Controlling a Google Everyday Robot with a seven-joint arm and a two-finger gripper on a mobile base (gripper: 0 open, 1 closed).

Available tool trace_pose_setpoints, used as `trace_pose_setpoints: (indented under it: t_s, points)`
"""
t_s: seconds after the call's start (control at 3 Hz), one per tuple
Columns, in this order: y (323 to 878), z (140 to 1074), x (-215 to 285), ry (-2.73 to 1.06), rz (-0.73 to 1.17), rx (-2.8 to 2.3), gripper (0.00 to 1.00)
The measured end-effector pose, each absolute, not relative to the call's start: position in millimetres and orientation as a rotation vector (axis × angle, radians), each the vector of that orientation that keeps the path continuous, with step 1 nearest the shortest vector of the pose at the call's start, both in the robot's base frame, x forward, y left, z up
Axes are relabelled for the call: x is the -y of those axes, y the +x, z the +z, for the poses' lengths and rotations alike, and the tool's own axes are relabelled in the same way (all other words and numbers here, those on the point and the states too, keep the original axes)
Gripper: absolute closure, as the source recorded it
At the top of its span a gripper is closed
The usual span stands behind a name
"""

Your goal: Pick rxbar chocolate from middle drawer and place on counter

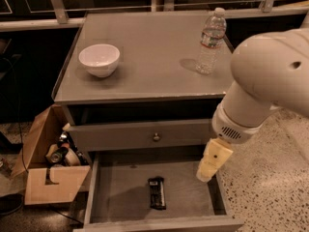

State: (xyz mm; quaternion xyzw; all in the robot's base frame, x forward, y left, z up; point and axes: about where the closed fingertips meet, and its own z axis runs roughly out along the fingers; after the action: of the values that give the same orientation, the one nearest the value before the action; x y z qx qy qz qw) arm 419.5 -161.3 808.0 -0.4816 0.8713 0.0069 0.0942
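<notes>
Cream pincer (206,170) over right side of pulled-out drawer (111,197); its state cannot be told. Black bar (157,193) down-left of it, flat on drawer floor; counter (154,47) above.

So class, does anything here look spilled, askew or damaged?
Nothing stands out. White bowl and clear plastic bottle stand upright on the grey counter; the black snack bar lies flat in the grey drawer; the cream gripper hangs over its right side.

Speckled terrazzo floor (282,182) (dim, warm light) with an open cardboard box (48,183).
</notes>
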Motion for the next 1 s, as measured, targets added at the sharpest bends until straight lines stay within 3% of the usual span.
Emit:
trace_pose_setpoints:
  t_s: [1.0]
  points:
    - [419.0, 769.2, 157.9, -1.370, 0.104, -2.682, 0.00]
